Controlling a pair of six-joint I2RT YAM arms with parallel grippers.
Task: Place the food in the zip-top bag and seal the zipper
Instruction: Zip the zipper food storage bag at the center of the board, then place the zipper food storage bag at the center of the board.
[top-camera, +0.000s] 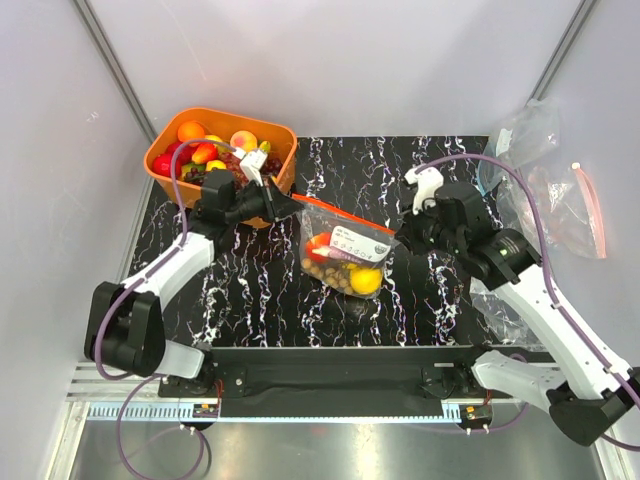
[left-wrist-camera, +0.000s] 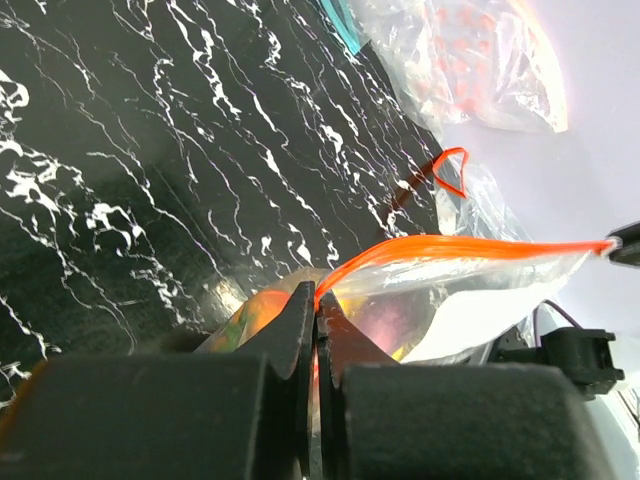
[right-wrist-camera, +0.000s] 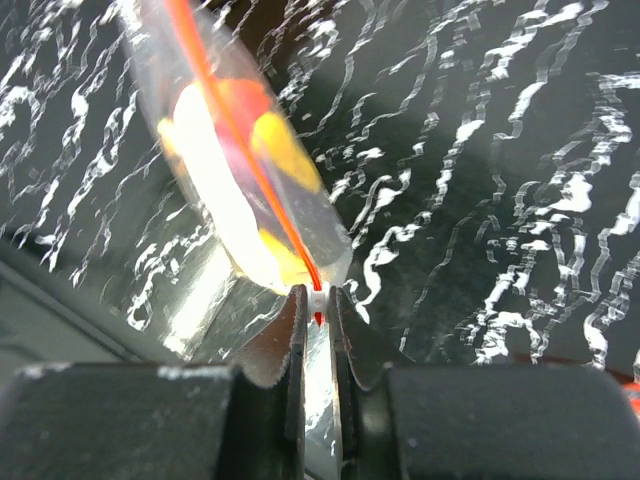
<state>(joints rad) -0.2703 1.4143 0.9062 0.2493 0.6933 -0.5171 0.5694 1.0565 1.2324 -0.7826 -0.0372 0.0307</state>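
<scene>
The zip-top bag (top-camera: 345, 255) hangs stretched over the black marbled table between both grippers. It holds a yellow fruit (top-camera: 365, 280), a red piece (top-camera: 320, 245) and small brown balls. My left gripper (top-camera: 296, 204) is shut on the left end of the orange-red zipper (top-camera: 345, 219). In the left wrist view the jaws (left-wrist-camera: 320, 300) pinch the zipper (left-wrist-camera: 460, 245), which runs taut to the right. My right gripper (top-camera: 401, 238) is shut on the zipper's right end. In the right wrist view its jaws (right-wrist-camera: 318, 297) clamp the white slider (right-wrist-camera: 318, 299) on the zipper (right-wrist-camera: 235, 130).
An orange basket (top-camera: 285, 135) of toy fruit stands at the back left, just behind my left gripper. Larger clear bags (top-camera: 560, 195) lie at the right edge, one with a pink-red strip (top-camera: 593, 205). They also show in the left wrist view (left-wrist-camera: 470, 60).
</scene>
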